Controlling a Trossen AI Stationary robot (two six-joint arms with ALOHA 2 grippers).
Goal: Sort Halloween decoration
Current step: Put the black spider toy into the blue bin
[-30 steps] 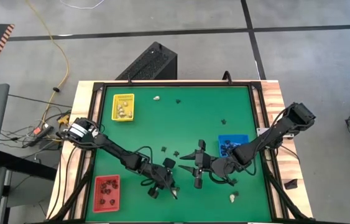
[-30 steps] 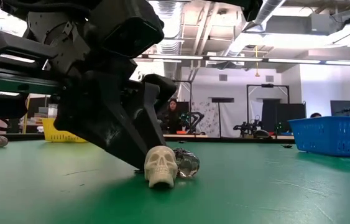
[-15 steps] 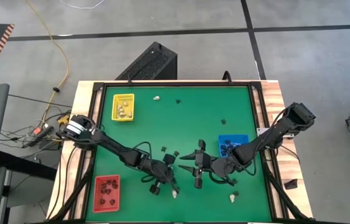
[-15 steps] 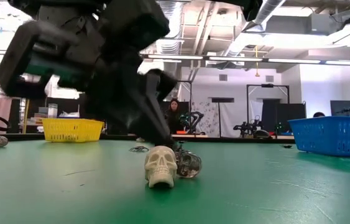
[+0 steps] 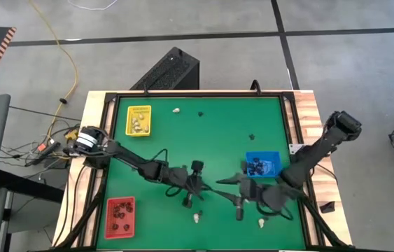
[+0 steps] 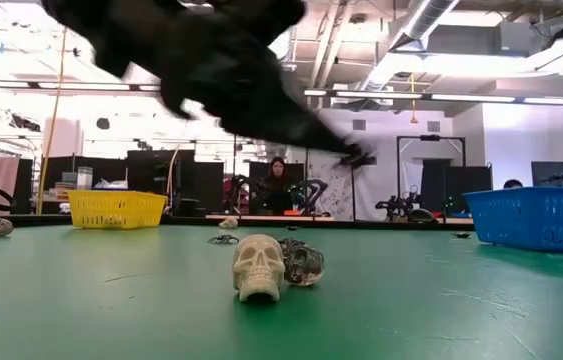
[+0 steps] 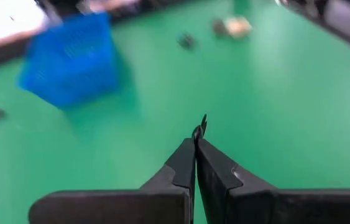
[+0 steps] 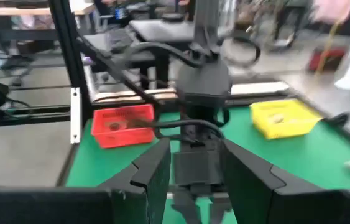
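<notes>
Green counter (image 5: 224, 133) carrying blue tray (image 5: 262, 164). Left end effector (image 7: 198, 138) is pinching a tiny black trinket (image 7: 201, 126) w/ fingers closed, seen in wrist and low views. Right end effector (image 8: 193, 180) is gaping open, empty. Low and high views are showing cream skull (image 6: 259, 266) on counter.

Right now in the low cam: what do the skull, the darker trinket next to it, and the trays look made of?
The cream skull: likely moulded plastic or resin, with a matte, even surface and crisp teeth. The darker trinket touching it: probably metallised or clear plastic, grey with bright glints. The yellow tray and blue tray: most likely injection-moulded plastic, going by the uniform saturated colour and slotted basket walls.
</notes>
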